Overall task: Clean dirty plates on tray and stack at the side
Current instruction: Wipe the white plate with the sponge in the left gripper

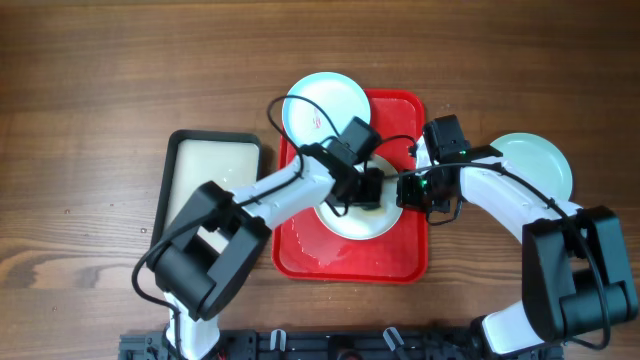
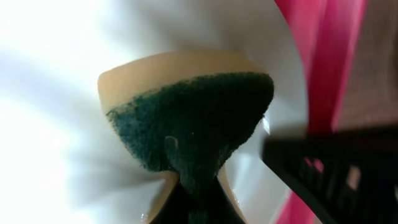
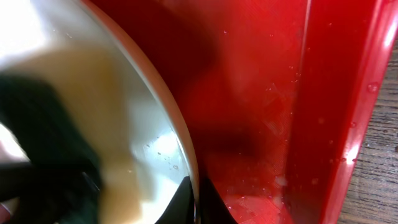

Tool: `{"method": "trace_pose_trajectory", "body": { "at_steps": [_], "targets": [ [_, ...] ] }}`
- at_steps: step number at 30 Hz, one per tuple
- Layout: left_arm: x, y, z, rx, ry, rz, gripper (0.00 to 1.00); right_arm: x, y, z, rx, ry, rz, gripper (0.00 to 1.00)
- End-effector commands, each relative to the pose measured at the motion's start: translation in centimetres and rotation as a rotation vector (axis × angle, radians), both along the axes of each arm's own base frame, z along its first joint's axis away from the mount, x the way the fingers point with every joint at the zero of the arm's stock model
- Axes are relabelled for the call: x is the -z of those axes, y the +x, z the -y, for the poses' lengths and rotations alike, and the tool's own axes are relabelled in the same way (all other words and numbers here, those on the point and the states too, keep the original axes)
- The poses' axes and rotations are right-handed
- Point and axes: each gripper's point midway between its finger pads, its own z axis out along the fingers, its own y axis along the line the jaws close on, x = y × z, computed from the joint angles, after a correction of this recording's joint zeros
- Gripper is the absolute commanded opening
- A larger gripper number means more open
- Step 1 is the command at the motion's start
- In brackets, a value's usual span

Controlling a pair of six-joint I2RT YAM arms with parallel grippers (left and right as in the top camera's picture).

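A white plate (image 1: 352, 226) lies in the middle of the red tray (image 1: 300, 255). My left gripper (image 1: 367, 188) is shut on a yellow sponge with a green scouring face (image 2: 186, 118) and presses it onto the white plate (image 2: 50, 93). My right gripper (image 1: 408, 190) is shut on the white plate's right rim; in the right wrist view its fingers (image 3: 194, 202) pinch the rim (image 3: 177, 124) above the wet tray (image 3: 261, 93). A pale blue plate with a red smear (image 1: 325, 105) sits at the tray's far left corner. Another pale blue plate (image 1: 540, 160) lies on the table to the right.
A dark-rimmed whitish container (image 1: 210, 185) stands on the wooden table left of the tray. Water drops lie on the tray floor near its right rim (image 3: 348, 124). Both arms reach over the tray.
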Motion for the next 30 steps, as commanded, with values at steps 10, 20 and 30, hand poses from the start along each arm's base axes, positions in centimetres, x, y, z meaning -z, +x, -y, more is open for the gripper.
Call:
{"method": "trace_pose_trajectory", "body": {
  "at_steps": [10, 20, 30],
  "targets": [
    [3.4, 0.4, -15.3, -0.289, 0.578, -0.073, 0.04, 1.6, -0.7, 1.5, 0.015, -0.085, -0.038, 0.04],
    [-4.1, -1.3, -12.2, -0.281, 0.347, -0.07, 0.04, 1.6, -0.7, 1.5, 0.013, -0.087, -0.039, 0.05],
    [-9.3, -1.6, -27.0, -0.579, 0.638, 0.02, 0.04, 1.6, -0.4, 1.5, -0.01, -0.086, -0.02, 0.06]
  ]
}}
